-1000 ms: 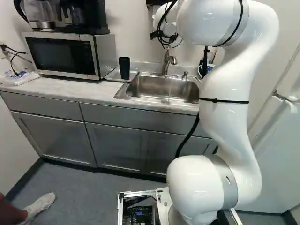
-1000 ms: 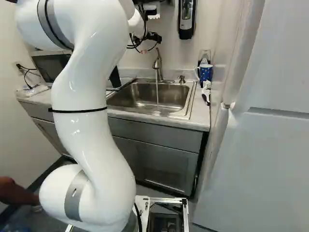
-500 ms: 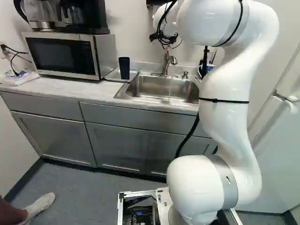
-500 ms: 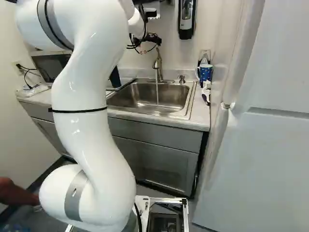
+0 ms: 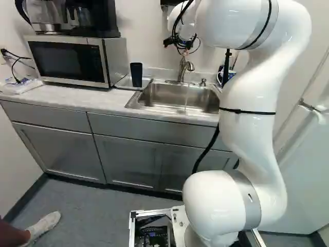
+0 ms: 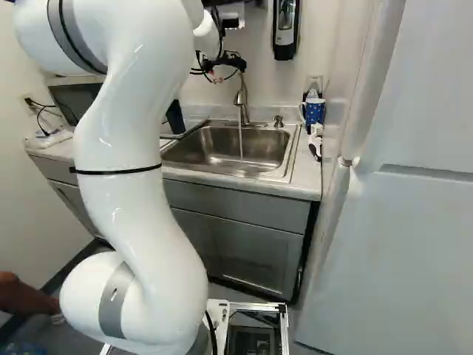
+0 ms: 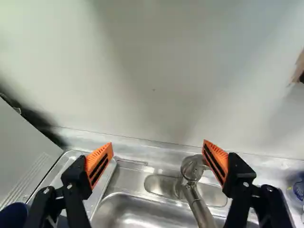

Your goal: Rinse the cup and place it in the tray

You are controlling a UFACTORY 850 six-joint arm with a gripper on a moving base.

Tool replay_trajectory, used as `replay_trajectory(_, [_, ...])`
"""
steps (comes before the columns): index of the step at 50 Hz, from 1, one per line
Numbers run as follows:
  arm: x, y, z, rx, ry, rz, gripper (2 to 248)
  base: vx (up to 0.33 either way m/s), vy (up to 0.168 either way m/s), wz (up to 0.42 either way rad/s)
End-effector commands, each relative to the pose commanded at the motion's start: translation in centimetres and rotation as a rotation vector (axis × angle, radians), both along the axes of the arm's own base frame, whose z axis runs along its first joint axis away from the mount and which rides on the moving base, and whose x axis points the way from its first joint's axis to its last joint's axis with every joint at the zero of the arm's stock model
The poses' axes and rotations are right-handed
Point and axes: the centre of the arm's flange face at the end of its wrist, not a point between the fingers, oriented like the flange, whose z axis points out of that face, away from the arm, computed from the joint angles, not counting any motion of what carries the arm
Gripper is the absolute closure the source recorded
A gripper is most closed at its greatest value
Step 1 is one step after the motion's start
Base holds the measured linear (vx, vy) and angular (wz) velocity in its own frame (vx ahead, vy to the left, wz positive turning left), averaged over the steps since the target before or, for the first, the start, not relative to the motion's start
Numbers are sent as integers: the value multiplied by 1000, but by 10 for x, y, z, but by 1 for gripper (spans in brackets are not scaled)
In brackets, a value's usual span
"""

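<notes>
a sink (image 6: 222,159) with a metal basin is set into a pale counter (image 5: 61,98) above grey cupboards (image 5: 126,159). the cup (image 5: 136,74), tall and dark, stands upright in the tray (image 5: 122,84), which lies on the counter between the sink's left edge and the microwave (image 5: 69,59). the cup is close to the tray's front edge.

the white arm (image 5: 252,108) reaches forward over the counter, with its gripper (image 6: 226,72) up in front of the wall, near the tap (image 6: 241,97). the two fingers are spread wide, with nothing pinched between their orange pads (image 7: 99,164). in the wrist view the tap shows ahead, in the gap between them and nearer one finger. a thin stream of water (image 6: 240,144) falls from the tap into the sink.

along the sink's back edge, to the right of the tap, is a small metal knob (image 6: 278,121). by the counter's right edge, toward the back corner, stands a blue mug (image 6: 315,111) with pale spots, and just in front of it lies a white brush (image 6: 316,139). a coffee maker (image 5: 90,18) sits on top of the microwave. near the counter's left edge is a plastic packet (image 5: 21,86), beside black cords (image 5: 15,64).
</notes>
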Motion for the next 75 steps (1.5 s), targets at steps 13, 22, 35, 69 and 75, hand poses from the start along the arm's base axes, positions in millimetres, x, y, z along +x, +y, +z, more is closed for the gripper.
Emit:
replay_trajectory(13, [-1, 0, -1, 1, 16, 0, 3, 0, 0, 0])
replay_trajectory(22, [-3, 0, -2, 1, 27, 1, 3, 0, 0, 0])
replay_trajectory(35, [-11, 0, -2, 2, 46, 1, 3, 0, 0, 0])
replay_trajectory(69, [-41, 5, -2, 3, 85, 7, 3, 0, 0, 0])
replay_trajectory(75, [-45, 4, -1, 3, 87, 6, 3, 0, 0, 0])
